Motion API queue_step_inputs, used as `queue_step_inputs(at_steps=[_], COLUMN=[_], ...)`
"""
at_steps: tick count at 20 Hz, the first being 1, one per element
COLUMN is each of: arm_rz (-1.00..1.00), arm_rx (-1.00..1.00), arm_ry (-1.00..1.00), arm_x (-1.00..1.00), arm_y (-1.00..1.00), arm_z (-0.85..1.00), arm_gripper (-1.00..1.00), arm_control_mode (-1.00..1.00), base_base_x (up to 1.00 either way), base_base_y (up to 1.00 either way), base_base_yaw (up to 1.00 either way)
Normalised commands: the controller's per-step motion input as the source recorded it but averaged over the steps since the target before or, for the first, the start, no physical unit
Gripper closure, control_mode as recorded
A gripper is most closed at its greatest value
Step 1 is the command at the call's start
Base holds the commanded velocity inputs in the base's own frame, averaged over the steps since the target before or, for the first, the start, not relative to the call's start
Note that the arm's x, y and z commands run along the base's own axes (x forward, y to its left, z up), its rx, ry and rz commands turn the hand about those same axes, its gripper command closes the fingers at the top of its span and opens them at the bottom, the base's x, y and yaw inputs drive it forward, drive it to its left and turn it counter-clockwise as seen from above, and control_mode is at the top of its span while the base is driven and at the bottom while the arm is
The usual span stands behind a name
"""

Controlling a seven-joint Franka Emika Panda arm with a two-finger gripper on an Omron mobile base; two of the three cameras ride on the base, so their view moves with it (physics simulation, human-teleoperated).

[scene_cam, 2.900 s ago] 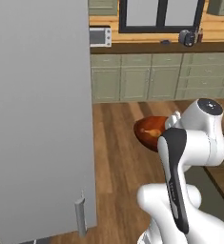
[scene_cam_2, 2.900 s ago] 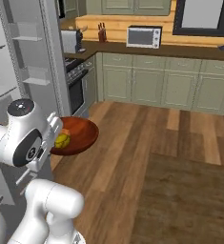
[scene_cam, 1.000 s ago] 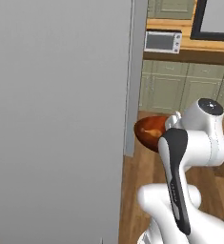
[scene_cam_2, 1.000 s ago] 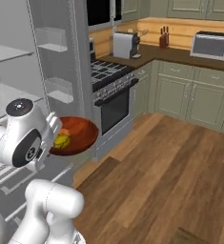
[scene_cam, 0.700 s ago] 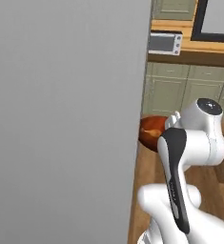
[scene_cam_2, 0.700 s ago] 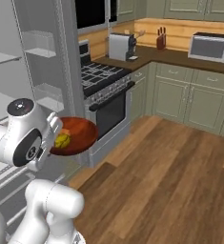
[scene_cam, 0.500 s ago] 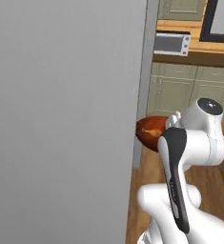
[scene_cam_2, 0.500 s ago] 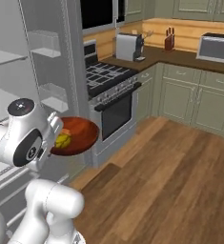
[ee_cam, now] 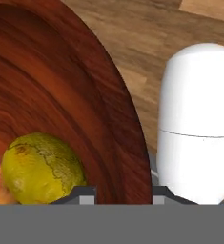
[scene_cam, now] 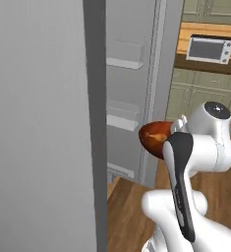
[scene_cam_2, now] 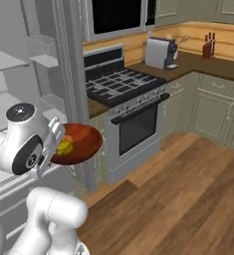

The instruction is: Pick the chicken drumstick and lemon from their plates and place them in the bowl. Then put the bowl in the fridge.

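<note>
Carrying the bowl (scene_cam_2: 77, 143) by its rim, the gripper (ee_cam: 123, 198) pinches narrowly beside the open fridge (scene_cam: 131, 98); the lemon (ee_cam: 42, 167) sits inside near that rim. Any slackening could tip the bowl, spilling lemon onto the floor (scene_cam_2: 188, 194), or the door edge could clip it

A black gas stove (scene_cam_2: 123, 79) stood between the green-grey cabinets, its oven door (scene_cam_2: 138, 130) dark below a long black handle. Above it hung a dark-fronted microwave (scene_cam_2: 119, 16). On the brown counter (scene_cam_2: 198, 62) to the right sat a silvery coffee machine, and farther along a knife block (scene_cam_2: 208, 50) rested against the wooden backsplash. A run of lower cabinets (scene_cam_2: 213, 112) continued under that counter. Warm wooden floorboards (scene_cam_2: 178, 199) covered the room. From the other side, a small toaster oven (scene_cam: 209, 48) sat on a counter.
</note>
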Motion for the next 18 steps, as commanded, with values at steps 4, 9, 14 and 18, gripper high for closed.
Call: queue_step_inputs(at_steps=[4, 9, 14, 18], arm_rz=[0.0, 0.0, 0.0, 0.0], arm_rx=[0.0, 0.0, 0.0, 0.0], arm_ry=[0.0, 0.0, 0.0, 0.0], arm_x=[0.0, 0.0, 0.0, 0.0], arm_y=[0.0, 0.0, 0.0, 0.0], arm_z=[0.0, 0.0, 0.0, 0.0], arm_gripper=[1.0, 1.0, 1.0, 1.0], arm_control_mode=[1.0, 1.0, 1.0, 1.0], base_base_x=[0.11, -0.55, -0.62, -0.09], base_base_y=[-0.41, -0.05, -0.03, -0.1], base_base_yaw=[0.34, 0.46, 0.26, 0.31])
